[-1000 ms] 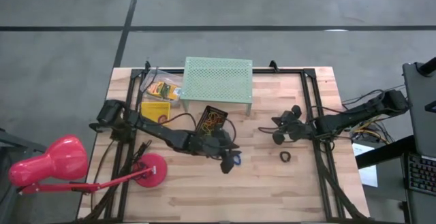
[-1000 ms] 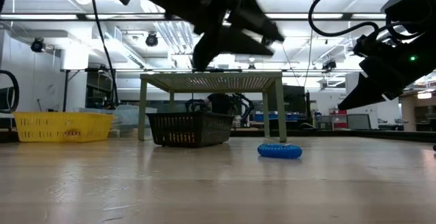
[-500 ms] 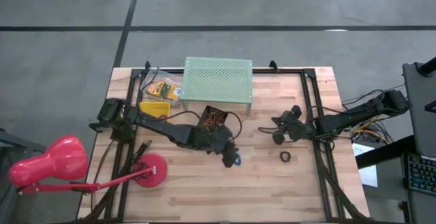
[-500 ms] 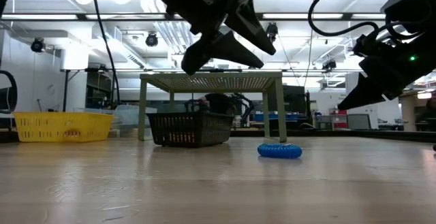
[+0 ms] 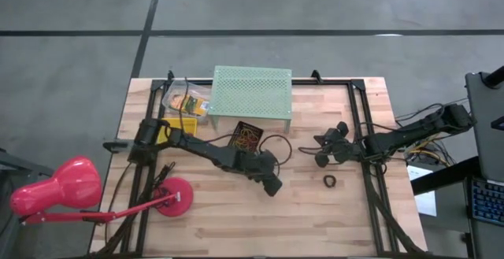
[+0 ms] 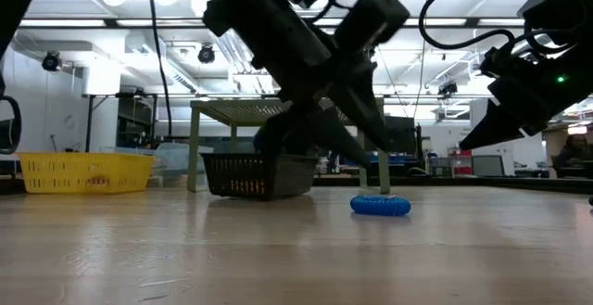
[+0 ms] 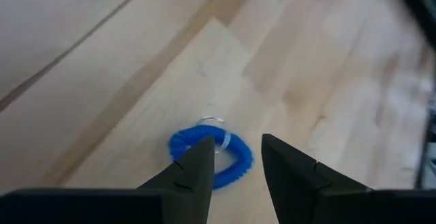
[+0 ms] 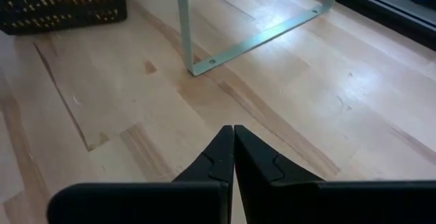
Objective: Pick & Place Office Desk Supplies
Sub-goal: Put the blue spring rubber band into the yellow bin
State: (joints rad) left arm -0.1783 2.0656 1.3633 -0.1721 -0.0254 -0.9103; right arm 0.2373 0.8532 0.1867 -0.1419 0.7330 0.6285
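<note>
Mid-table, just near of the black basket [image 5: 246,136], the left gripper [image 7: 229,166] hangs low over the blue ring [image 7: 212,158], which lies flat on the wood. Step in hand, as I judge it: lining up to pick the ring. Jaws are part open, abt a third, one finger [image 7: 197,166] over the ring's band, the other just outside it; nothing held, contact w/ ring can't be told. Next move prob needs a short drop so the fingers straddle the band, then a close. Right gripper [image 8: 233,149] waits at the table's right w/ jaws closed, empty; a black ring [image 5: 329,181] lies just near of it.
</note>
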